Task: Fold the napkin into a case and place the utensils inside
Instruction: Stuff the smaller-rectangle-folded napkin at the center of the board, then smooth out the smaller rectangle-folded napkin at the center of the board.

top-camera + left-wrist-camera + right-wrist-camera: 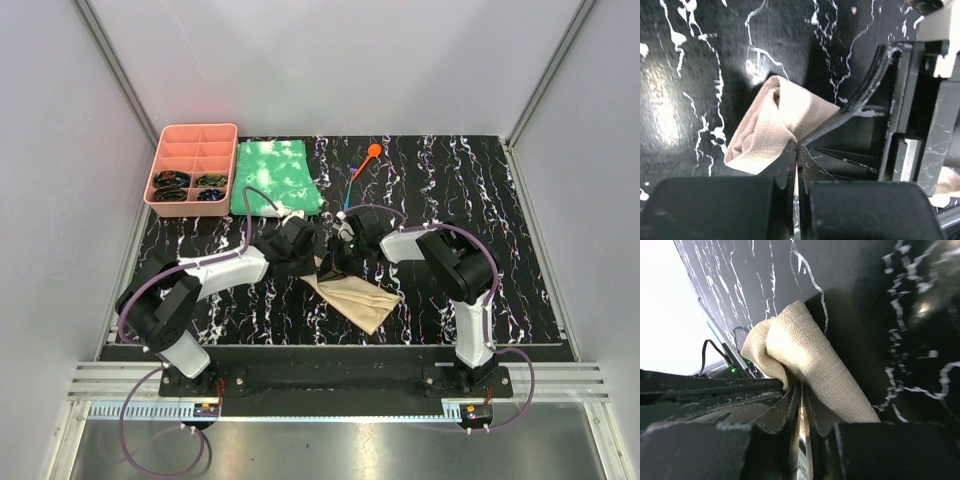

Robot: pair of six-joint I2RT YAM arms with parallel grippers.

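The tan napkin (365,300) lies partly folded near the table's front middle, and one corner is lifted toward both grippers. My left gripper (322,262) is shut on a bunched fold of the napkin (775,125), the cloth running into the tips of the left gripper (797,147). My right gripper (343,250) faces it closely. In the right wrist view the right gripper (801,387) pinches a rolled edge of the napkin (810,360). The utensils lie farther back: an orange spoon (373,152) and a slim blue one (352,186).
A pink compartment tray (193,135) holding dark items sits at the back left. A green-and-white mottled cloth (276,177) lies beside it. The right arm's black gripper body (920,100) fills the right side of the left wrist view.
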